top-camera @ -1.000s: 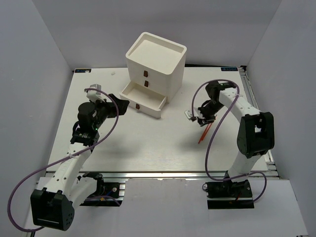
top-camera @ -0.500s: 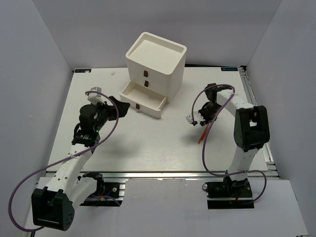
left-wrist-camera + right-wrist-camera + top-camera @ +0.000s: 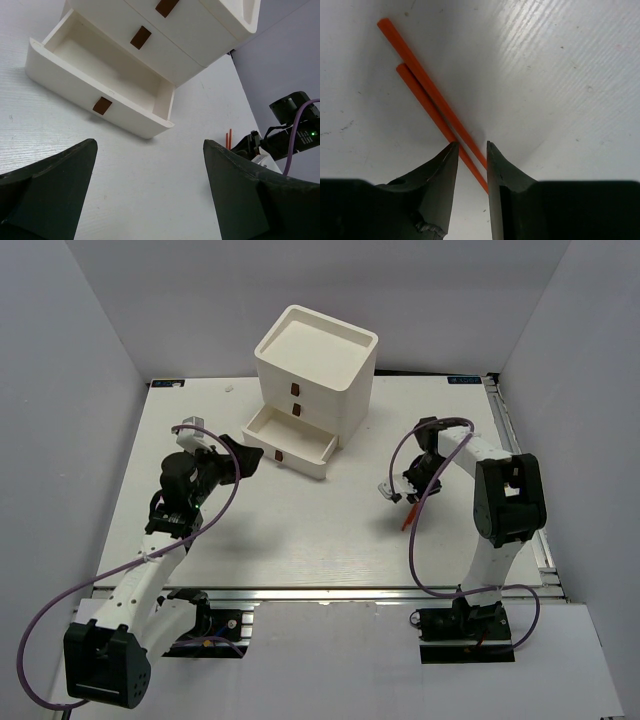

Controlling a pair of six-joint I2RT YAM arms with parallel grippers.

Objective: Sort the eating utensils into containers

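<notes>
Two thin orange chopsticks (image 3: 427, 97) lie flat on the white table (image 3: 300, 530), on its right side, well apart from the boxy white three-drawer unit (image 3: 315, 365) that stands at the far middle. The two sticks lie side by side, nearly parallel and touching or almost touching. In the top view their long axis runs on a diagonal from far right to near left. In the right wrist view they run from the upper left down into the gap between the fingertips. The right gripper (image 3: 471, 150) is low over the table and over the middle to far part of the sticks. Its black fingers are drawn close with only a narrow gap, and I cannot tell if they already press the sticks. The left gripper (image 3: 149, 150) is spread wide and holds nothing. It points toward the lowest white drawer (image 3: 60, 70), which is pulled open and has a small dark red pull (image 3: 102, 105) on its front.
</notes>
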